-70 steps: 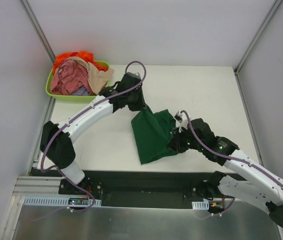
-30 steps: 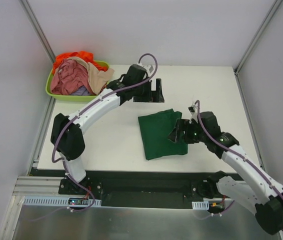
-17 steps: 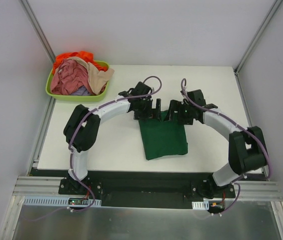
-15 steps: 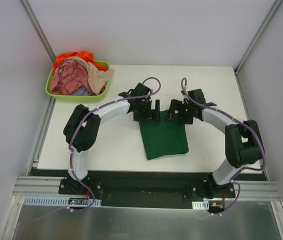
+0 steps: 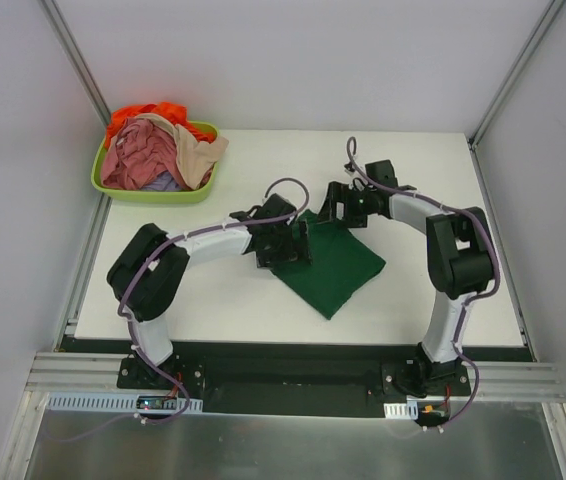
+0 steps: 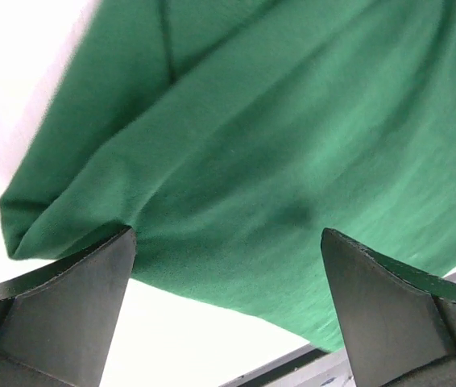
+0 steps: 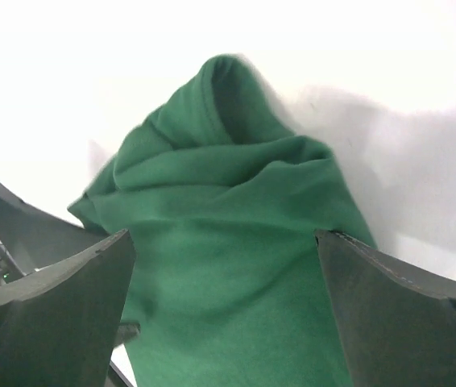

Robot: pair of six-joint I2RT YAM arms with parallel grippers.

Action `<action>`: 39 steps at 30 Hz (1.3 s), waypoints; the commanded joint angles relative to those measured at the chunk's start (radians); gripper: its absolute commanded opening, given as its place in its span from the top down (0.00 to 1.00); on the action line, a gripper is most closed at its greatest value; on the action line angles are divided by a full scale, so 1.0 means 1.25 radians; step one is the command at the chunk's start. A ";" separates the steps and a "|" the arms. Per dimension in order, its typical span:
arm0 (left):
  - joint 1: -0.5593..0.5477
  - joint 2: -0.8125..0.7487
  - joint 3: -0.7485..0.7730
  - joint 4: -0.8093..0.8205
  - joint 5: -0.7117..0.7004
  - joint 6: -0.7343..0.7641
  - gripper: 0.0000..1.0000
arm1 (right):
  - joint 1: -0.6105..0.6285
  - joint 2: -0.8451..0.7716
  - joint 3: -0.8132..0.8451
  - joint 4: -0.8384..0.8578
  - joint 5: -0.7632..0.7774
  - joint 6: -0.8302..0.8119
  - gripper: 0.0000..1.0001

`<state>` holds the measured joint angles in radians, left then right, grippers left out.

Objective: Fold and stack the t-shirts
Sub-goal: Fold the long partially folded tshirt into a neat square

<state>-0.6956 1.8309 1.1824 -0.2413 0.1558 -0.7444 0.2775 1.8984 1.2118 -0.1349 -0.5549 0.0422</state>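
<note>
A dark green t-shirt lies folded on the white table, turned like a diamond. My left gripper is low at its left corner and stands open. In the left wrist view the green t-shirt lies flat between and beyond the spread fingers. My right gripper is at the shirt's far corner, also open. There the green t-shirt bunches up between its fingers. Pink, orange, beige and lavender t-shirts lie heaped at the back left.
The heap sits in a lime-green tub at the table's back left corner. Grey walls with metal posts close in the table's sides and back. A black rail runs along the near edge, between the arm bases.
The green t-shirt has turned from square-on to a diamond and slid slightly right. The left gripper moved nearer; the right gripper moved back and left. Both have opened.
</note>
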 commanded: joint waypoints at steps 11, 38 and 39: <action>-0.143 -0.153 -0.076 -0.014 -0.094 -0.071 0.01 | 0.113 0.127 0.337 -0.191 -0.021 -0.125 0.02; 0.079 0.123 0.192 -0.093 -0.003 0.235 0.01 | 0.042 -0.618 -0.374 -0.200 0.311 0.075 0.04; 0.084 0.138 0.197 -0.092 0.017 0.234 0.01 | 0.042 -0.622 -0.389 -0.196 0.310 0.082 0.04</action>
<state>-0.6258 1.9480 1.3800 -0.3283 0.1478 -0.4664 0.3325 1.1831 0.7792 -0.4484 -0.0822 0.0982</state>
